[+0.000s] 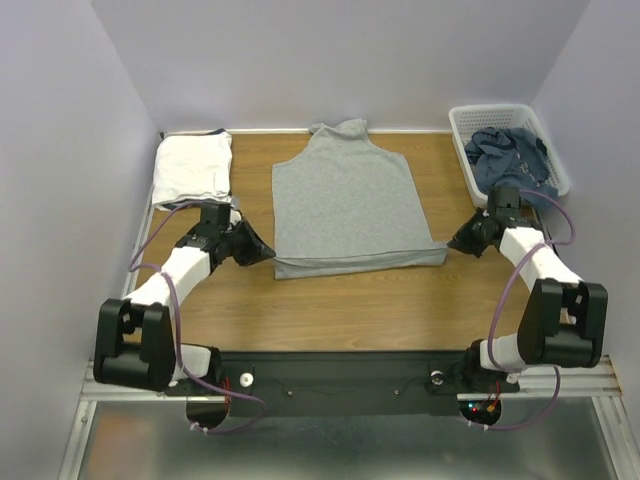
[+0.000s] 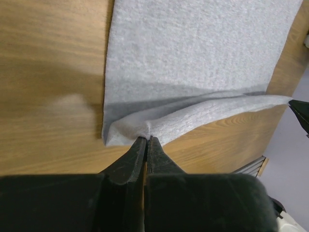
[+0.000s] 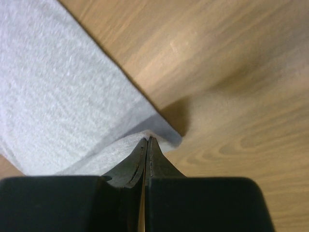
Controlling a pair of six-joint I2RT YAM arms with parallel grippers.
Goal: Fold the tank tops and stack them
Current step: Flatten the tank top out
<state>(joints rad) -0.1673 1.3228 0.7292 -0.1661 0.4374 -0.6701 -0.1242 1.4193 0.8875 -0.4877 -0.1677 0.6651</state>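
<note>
— Top external view: where's the grey top (image 1: 345, 195)?

— Flat on the table (image 1: 330, 310), mid-board, neck toward the back wall. Its near hem is doubled over in a narrow strip.

— And the grippers?

— The left gripper (image 1: 264, 250) is at the near-left corner and the right gripper (image 1: 452, 243) at the near-right one. Both wrist views show the jaws pressed together on cloth: the left gripper (image 2: 146, 140) pinches the raised hem of the grey top (image 2: 203, 48), and the right gripper (image 3: 147, 141) pinches the corner of the grey top (image 3: 58, 96).

— Room to move?

— Bare wood runs between the hem and the arm bases. There are narrower strips on either side of the top.

— What crowds the edges?

— A folded white top (image 1: 192, 168) lies in the far-left corner, just behind the left gripper and apart from the grey one. A basket (image 1: 490, 108) holding crumpled blue tops (image 1: 510, 155) sits in the far-right corner, right behind the right wrist. The side walls (image 1: 60, 150) hem in both arms.
</note>
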